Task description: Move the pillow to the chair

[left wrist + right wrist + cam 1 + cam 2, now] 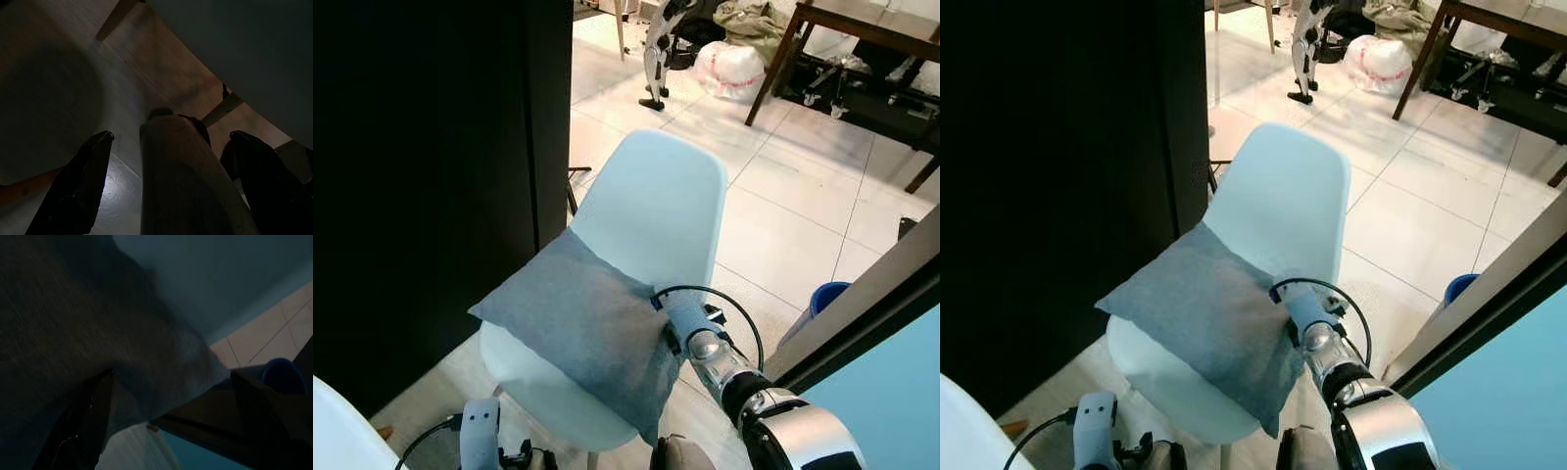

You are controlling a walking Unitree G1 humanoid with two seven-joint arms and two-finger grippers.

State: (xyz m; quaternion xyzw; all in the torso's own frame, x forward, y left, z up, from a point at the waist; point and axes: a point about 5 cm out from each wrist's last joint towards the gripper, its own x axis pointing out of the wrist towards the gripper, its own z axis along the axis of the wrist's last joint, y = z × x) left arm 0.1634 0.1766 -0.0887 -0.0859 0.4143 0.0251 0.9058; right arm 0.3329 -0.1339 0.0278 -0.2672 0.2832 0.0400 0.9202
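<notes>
A grey-blue pillow [582, 328] lies tilted on the seat of a pale blue shell chair [656, 196], its lower corner hanging over the front edge. My right arm [705, 348] reaches to the pillow's right edge, where the fingers meet the cloth. In the right wrist view the right gripper [171, 374] is open, its fingers spread wide with pillow fabric [73, 323] up against them. My left arm [480, 431] sits low in front of the chair. The left gripper [172, 134] is open in front of the seat, its fingers empty.
A tall black cabinet [431, 147] stands close on the left. A second pale chair [337, 431] pokes in at the lower left. A slanted grey and teal panel [871, 323] and a blue bin [822, 294] are on the right. A dark table [862, 29] stands beyond on the tiled floor.
</notes>
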